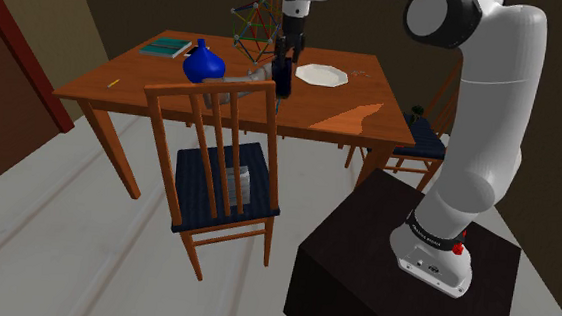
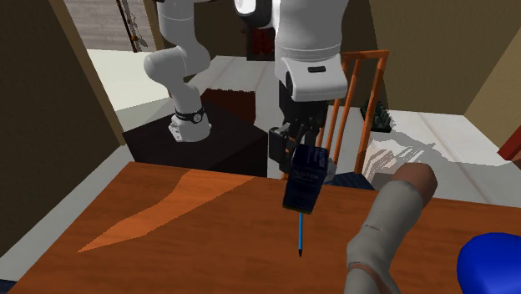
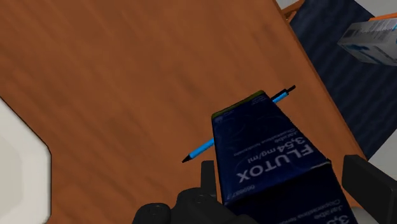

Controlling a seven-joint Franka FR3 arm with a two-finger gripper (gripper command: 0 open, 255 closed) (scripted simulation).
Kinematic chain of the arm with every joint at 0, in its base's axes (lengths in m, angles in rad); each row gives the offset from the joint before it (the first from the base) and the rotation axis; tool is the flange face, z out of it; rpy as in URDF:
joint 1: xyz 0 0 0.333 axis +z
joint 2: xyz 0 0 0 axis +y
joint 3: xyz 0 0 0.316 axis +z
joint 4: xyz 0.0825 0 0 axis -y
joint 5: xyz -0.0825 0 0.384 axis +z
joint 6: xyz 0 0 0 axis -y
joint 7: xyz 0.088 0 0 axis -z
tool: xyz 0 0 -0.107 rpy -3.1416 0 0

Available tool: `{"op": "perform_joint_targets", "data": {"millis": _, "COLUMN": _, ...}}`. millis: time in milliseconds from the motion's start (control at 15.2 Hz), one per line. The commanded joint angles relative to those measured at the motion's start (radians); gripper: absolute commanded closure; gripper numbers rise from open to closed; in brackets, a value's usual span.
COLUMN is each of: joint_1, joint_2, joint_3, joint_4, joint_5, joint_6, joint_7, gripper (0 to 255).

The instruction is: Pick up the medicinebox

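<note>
The gripper holds the dark blue medicinebox by its flanks between two black fingers. The box hangs end-down over the wooden table, just above a blue pen, and I'd guess it is gripped across its narrow width because that is the span the jaws can close on. The wrist view gives the "FLUTOX" lettering and a pale small box on the chair seat past the table edge, while the second exterior view suggests a gap beneath the medicinebox, though I can't swear it is clear of the wood.
</note>
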Motion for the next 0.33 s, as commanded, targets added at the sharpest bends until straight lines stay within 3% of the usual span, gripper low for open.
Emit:
{"op": "perform_joint_targets", "data": {"millis": 0, "joint_1": 0.0, "joint_2": -0.003, "joint_3": 0.0, "joint_4": 0.024, "joint_5": -0.001, "joint_6": -0.027, "joint_7": 0.002, "gripper": 255}}
{"op": "perform_joint_targets", "data": {"millis": 264, "joint_1": -0.001, "joint_2": -0.002, "joint_3": -0.001, "joint_4": 0.054, "joint_5": -0.001, "joint_6": -0.056, "joint_7": 0.004, "gripper": 255}}
